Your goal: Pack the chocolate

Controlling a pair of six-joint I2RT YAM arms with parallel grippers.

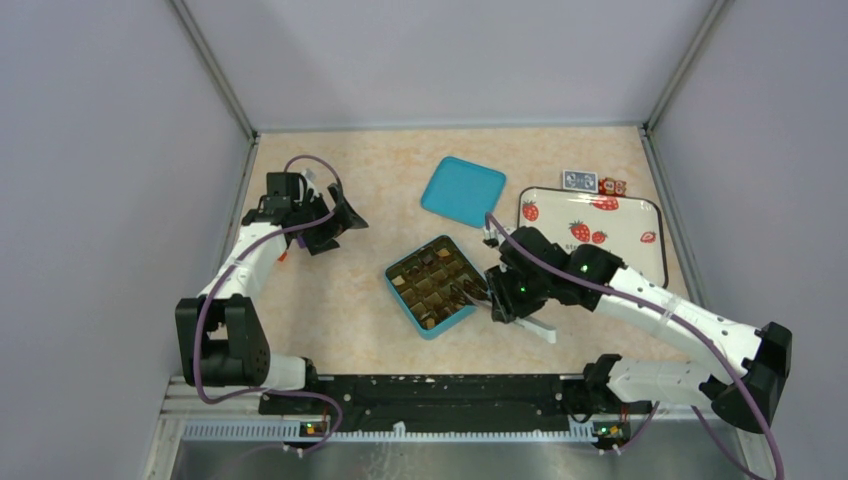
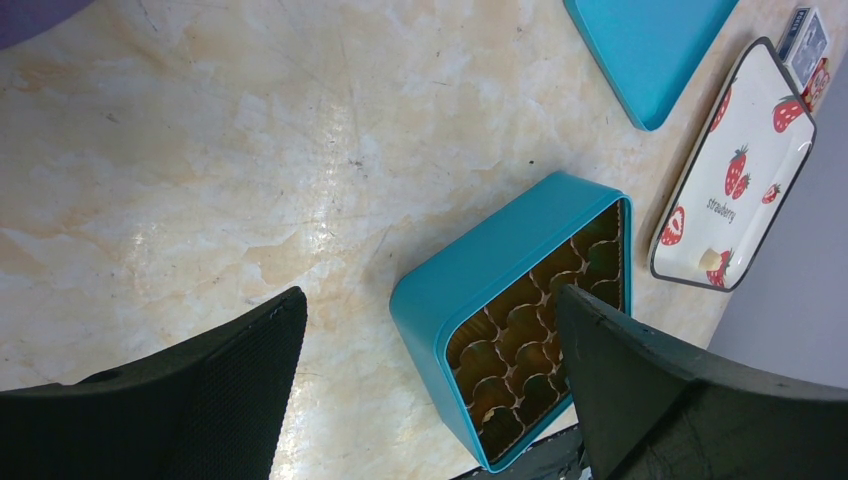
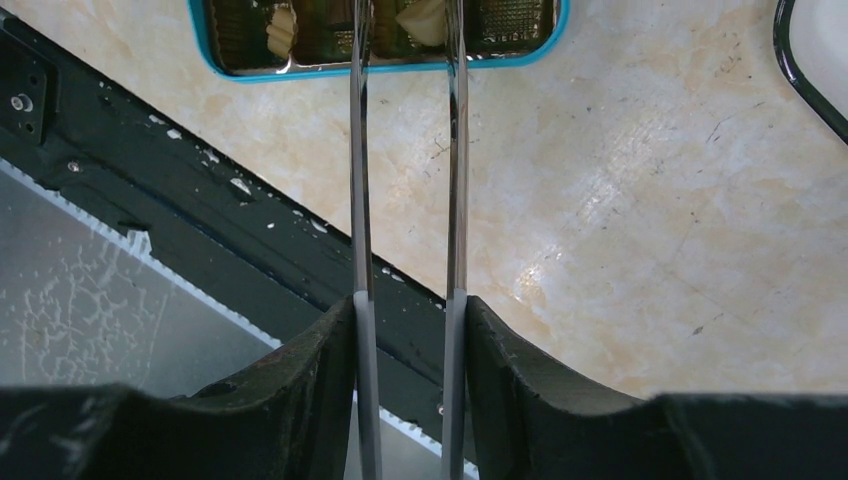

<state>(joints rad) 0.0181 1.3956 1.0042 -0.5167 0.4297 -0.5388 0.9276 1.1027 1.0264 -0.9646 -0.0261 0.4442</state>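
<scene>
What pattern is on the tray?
The tray is white with red strawberries and a dark rim, clearest in the left wrist view.

The tabletop [image 2: 200, 150] looks glossy, the tweezers [image 3: 456, 150] shiny metal, the fingers [image 3: 300, 400] matt black

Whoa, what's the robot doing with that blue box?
It is taking chocolates out of it. The right gripper pinches long metal tweezers, and their tips reach into the open blue tin, where a cream chocolate sits between them. The left gripper hangs open off to the side, holding nothing. The tin's lid lies beside a strawberry tray.
</scene>
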